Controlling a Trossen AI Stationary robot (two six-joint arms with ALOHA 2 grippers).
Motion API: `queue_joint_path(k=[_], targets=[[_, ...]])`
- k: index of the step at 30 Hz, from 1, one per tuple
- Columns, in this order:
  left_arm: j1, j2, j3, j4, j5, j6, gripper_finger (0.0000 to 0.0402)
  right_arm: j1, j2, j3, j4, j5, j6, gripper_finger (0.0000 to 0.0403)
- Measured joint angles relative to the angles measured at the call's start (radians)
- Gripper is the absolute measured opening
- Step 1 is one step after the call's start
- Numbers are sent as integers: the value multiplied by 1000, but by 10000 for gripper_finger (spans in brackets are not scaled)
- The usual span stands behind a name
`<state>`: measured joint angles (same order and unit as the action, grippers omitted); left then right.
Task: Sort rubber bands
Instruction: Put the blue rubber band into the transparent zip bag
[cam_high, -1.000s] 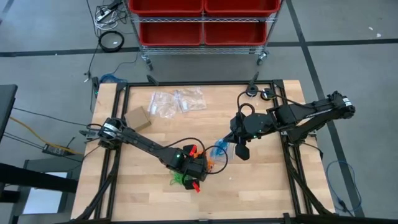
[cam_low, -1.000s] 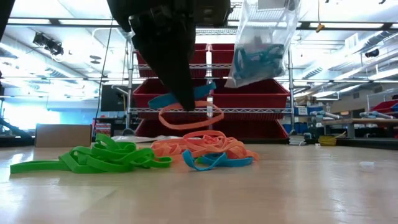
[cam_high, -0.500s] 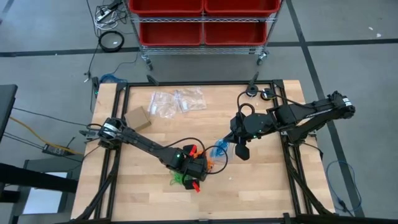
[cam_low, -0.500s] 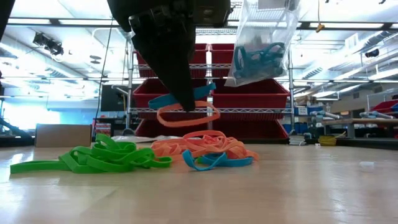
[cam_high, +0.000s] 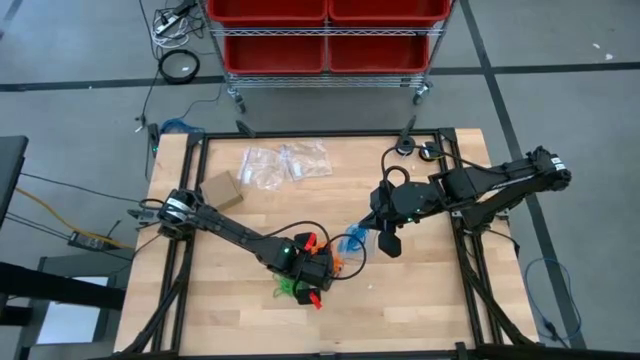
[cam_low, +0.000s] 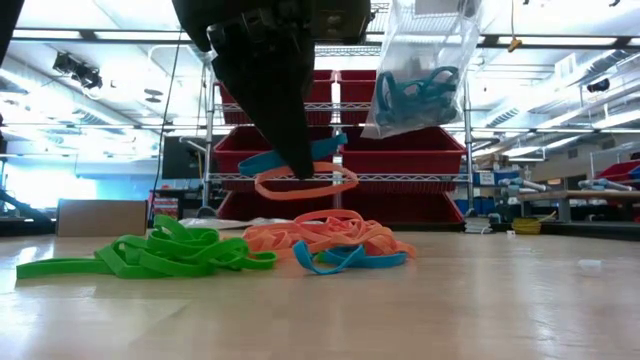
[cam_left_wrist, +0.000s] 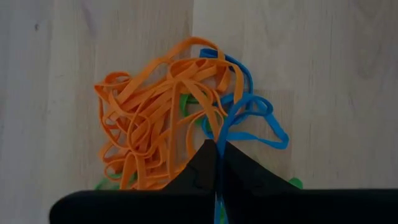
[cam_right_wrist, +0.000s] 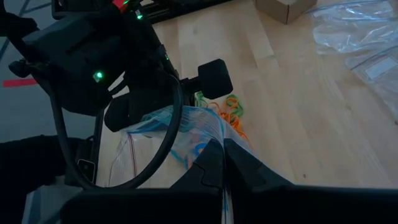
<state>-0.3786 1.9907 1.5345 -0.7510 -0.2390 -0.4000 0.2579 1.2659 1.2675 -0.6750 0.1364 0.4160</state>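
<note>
Table (cam_high: 420, 290): a pale wooden top inside a black frame, carrying everything below.
Red bins (cam_high: 325, 35): sat on a wheeled rack beyond the table's far edge; their contents could not be seen.
Left arm: reached from the table's left side to its middle front.
Right arm: reached in from the table's right side toward the middle.
Cardboard box (cam_high: 222, 189): lay on the table behind the left arm, closed.
Empty clear bags (cam_high: 285, 163): lay flat near the table's far edge, beside the box.
Held clear bag (cam_low: 420, 70): hung above the table, blue bands bunched inside it.
Right gripper (cam_right_wrist: 222, 146): jaws pressed together, pinching the top edge of that bag.
Rubber bands (cam_low: 320, 238): an orange heap on the table under the left gripper, a green heap (cam_low: 150, 255) touching it on one side, a few blue loops (cam_low: 350, 258) against its front.
Left gripper (cam_left_wrist: 217, 144): jaws nearly together, gripping a blue band (cam_left_wrist: 245, 112) and an orange band (cam_low: 305, 183) lifted clear of the heap.
Change from a second earlier: both arms and the bag kept their places; only the dangling orange loop had swung slightly.
</note>
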Motion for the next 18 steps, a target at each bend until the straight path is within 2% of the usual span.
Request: queue_joint_path(k=[9, 18], targets=[[0, 0, 0, 0, 0, 1, 23, 0, 0, 0, 0, 0, 0, 0], [0, 0, 0, -1, 2, 5, 48, 0, 0, 0, 0, 0, 0, 0]])
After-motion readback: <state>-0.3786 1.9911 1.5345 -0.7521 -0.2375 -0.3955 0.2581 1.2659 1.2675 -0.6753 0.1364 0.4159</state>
